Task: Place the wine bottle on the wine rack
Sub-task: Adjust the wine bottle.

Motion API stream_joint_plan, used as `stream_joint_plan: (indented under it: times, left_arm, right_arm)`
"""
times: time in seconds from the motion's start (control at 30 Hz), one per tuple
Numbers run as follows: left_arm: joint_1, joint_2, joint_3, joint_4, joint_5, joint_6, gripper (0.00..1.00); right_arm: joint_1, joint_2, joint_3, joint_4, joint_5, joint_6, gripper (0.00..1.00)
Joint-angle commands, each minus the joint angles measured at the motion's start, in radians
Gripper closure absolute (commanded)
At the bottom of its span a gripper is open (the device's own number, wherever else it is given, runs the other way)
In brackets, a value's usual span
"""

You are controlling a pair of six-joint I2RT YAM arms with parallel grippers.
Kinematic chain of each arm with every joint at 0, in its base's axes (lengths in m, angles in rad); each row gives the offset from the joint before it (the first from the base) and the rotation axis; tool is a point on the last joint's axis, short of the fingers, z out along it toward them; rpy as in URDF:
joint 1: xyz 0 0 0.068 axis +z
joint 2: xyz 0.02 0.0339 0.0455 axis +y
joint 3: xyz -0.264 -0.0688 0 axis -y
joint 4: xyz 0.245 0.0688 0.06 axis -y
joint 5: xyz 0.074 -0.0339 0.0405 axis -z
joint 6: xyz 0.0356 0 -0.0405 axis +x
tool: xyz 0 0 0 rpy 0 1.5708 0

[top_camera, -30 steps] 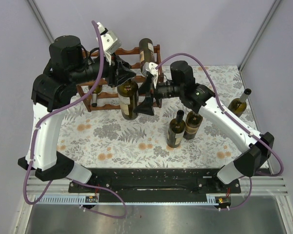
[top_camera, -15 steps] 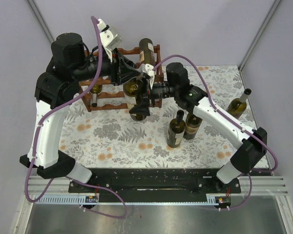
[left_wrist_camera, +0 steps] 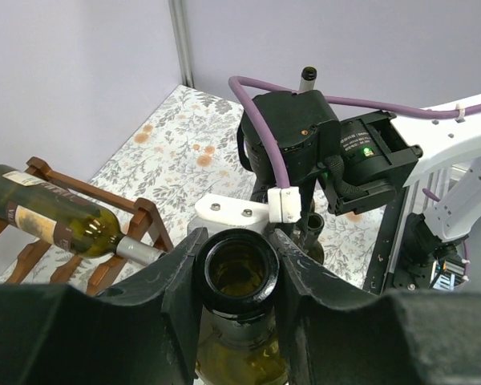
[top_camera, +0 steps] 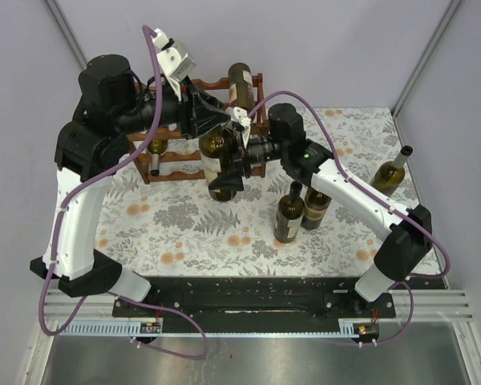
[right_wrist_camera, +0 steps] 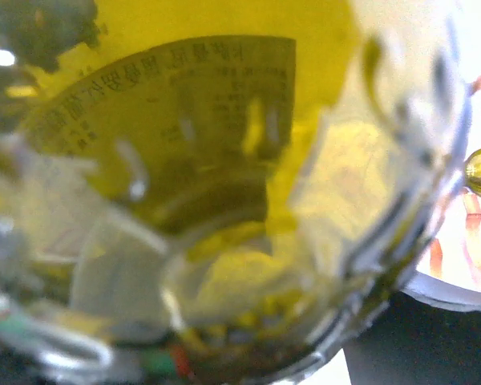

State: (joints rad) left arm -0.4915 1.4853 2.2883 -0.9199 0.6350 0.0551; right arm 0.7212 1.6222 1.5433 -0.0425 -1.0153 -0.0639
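Note:
The wine bottle (top_camera: 215,154) is green glass with a pale label and hangs neck up just in front of the wine rack (top_camera: 170,158), a reddish-brown wooden frame of wavy rails. My left gripper (top_camera: 214,124) is shut on the bottle's neck; in the left wrist view the open bottle mouth (left_wrist_camera: 239,271) sits pinched between the fingers of that gripper (left_wrist_camera: 239,281). My right gripper (top_camera: 227,178) reaches in from the right around the bottle's lower body. The bottle's glass and label (right_wrist_camera: 208,160) fill the right wrist view and hide the right fingers.
A second bottle (top_camera: 240,80) lies on the rack's top tier, also seen in the left wrist view (left_wrist_camera: 56,220). Two dark bottles (top_camera: 289,212) (top_camera: 315,204) stand mid-table beneath the right arm. Another bottle (top_camera: 391,172) stands at the right edge. Grey walls close in behind the rack.
The right arm has swung left, bringing its gripper from beside the bottle to around its lower body. The left arm has shifted the bottle slightly to the right.

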Motion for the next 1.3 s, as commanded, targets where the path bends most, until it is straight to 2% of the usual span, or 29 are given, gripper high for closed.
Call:
stream_joint_plan:
  times: [0.0,0.07,0.13,0.2,0.3,0.4,0.5,0.7,0.83,1.03,1.27]
  left_arm:
    - [-0.004,-0.080,-0.022,0.115,-0.026,0.075,1.00]
    - [-0.004,-0.108,-0.071,0.115,-0.064,0.121,1.00]
    - [-0.002,-0.138,-0.121,0.113,-0.109,0.175,1.00]
    - [-0.004,-0.161,-0.164,0.104,-0.155,0.233,0.97]
    - [-0.004,-0.160,-0.191,0.084,-0.193,0.275,0.76]
    - [-0.004,-0.137,-0.179,0.069,-0.204,0.290,0.68]
    - [-0.004,-0.128,-0.174,0.069,-0.234,0.311,0.53]
    - [-0.004,-0.157,-0.210,0.082,-0.330,0.428,0.01]
    - [-0.005,-0.184,-0.223,0.067,-0.341,0.534,0.01]
    - [-0.012,-0.276,-0.286,-0.022,-0.304,0.822,0.01]
    - [-0.054,-0.303,-0.277,-0.256,-0.339,1.144,0.01]
  right_arm:
    - [0.000,-0.027,0.014,0.017,-0.023,0.058,0.74]
    - [-0.002,-0.041,0.026,-0.043,-0.006,0.030,0.85]
    - [-0.002,-0.054,0.043,-0.120,0.024,-0.010,1.00]
    - [-0.002,-0.067,0.052,-0.181,0.049,-0.069,1.00]
    - [0.000,-0.074,0.069,-0.266,0.055,-0.125,1.00]
    - [0.000,-0.074,0.078,-0.296,0.050,-0.142,1.00]
    - [-0.002,-0.074,0.083,-0.324,0.050,-0.157,1.00]
    - [0.000,-0.081,0.083,-0.431,0.063,-0.221,1.00]
    - [0.000,-0.076,0.075,-0.476,0.080,-0.241,1.00]
    - [-0.002,-0.039,0.110,-0.574,0.112,-0.255,1.00]
    - [-0.002,0.042,0.213,-0.704,0.127,-0.260,1.00]
